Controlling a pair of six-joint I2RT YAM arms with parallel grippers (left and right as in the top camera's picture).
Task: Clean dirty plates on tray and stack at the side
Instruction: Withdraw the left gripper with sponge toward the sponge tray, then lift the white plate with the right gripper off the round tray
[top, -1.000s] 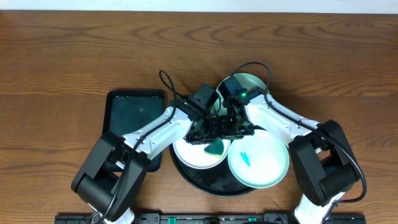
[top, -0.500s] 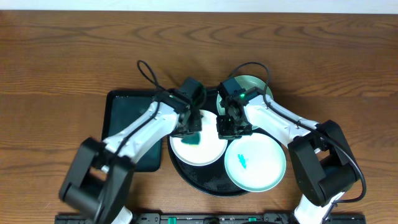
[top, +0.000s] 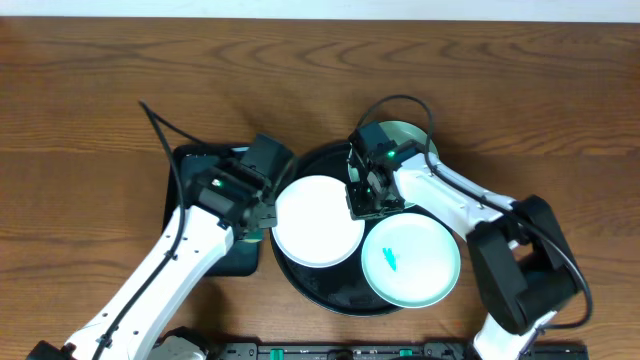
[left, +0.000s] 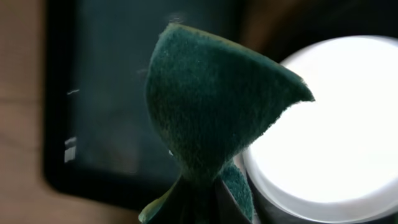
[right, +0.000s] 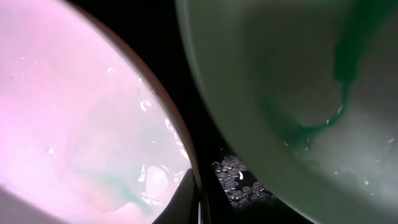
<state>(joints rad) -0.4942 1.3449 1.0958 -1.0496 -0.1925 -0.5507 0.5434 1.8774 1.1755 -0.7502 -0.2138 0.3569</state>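
**A:** How far along is the cleaning?

**B:** About a third, I judge. On the black tray (top: 335, 300), the white plate (top: 318, 220) at 9 o'clock looks wiped. The right wrist view shows droplets and a faint greenish trace near its rim. The aqua plate (top: 425, 250) at 4 o'clock carries a teal smear (top: 390, 260). The mint plate (top: 402, 135) at 1 o'clock is half hidden under the right arm. Nothing is stacked on the bare tabletop (top: 540, 90).

**A:** And the grippers?

**B:** The left gripper (top: 260, 208) pinches a green sponge (left: 211, 106) above the dark-green rectangular tray (top: 200, 175), at 9 o'clock of the black tray. The right gripper (top: 366, 200) sits low between the plates, and it is shut.

**A:** Any obstacles?

**B:** The right arm crowds the tray's middle and its cable loops over the mint plate.
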